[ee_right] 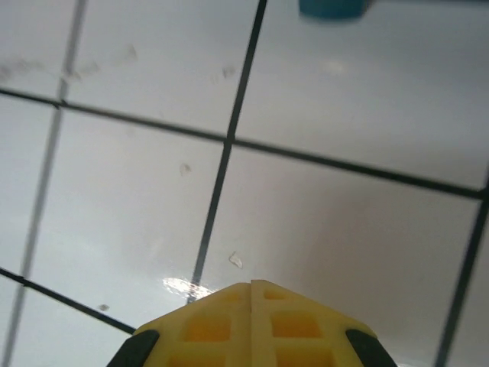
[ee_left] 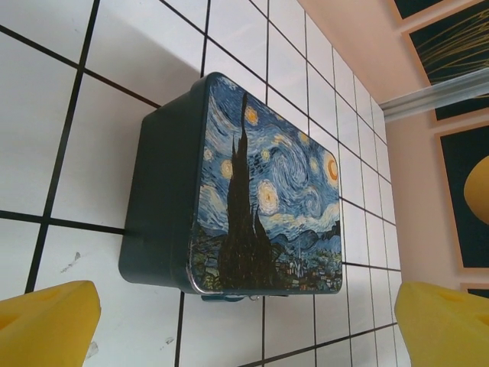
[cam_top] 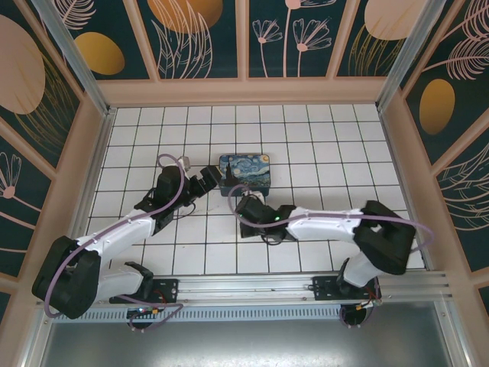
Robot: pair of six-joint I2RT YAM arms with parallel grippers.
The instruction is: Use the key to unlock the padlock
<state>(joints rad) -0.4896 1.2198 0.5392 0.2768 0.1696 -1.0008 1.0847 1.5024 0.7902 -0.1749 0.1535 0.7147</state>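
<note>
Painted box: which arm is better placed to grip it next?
Left, probably: the left gripper is open and faces the painted box. The right gripper is shut, low over the tiles.

The box [cam_top: 244,174] sits flat on the tiled floor [cam_top: 328,145], lid up, roughly mid-table. Just left of the box: the left gripper [cam_top: 216,180], facing its side, not touching. Just in front of the box's near side: the right gripper [cam_top: 248,202], low over the floor. Arm bases well in front of the box, back wall well behind.
</note>
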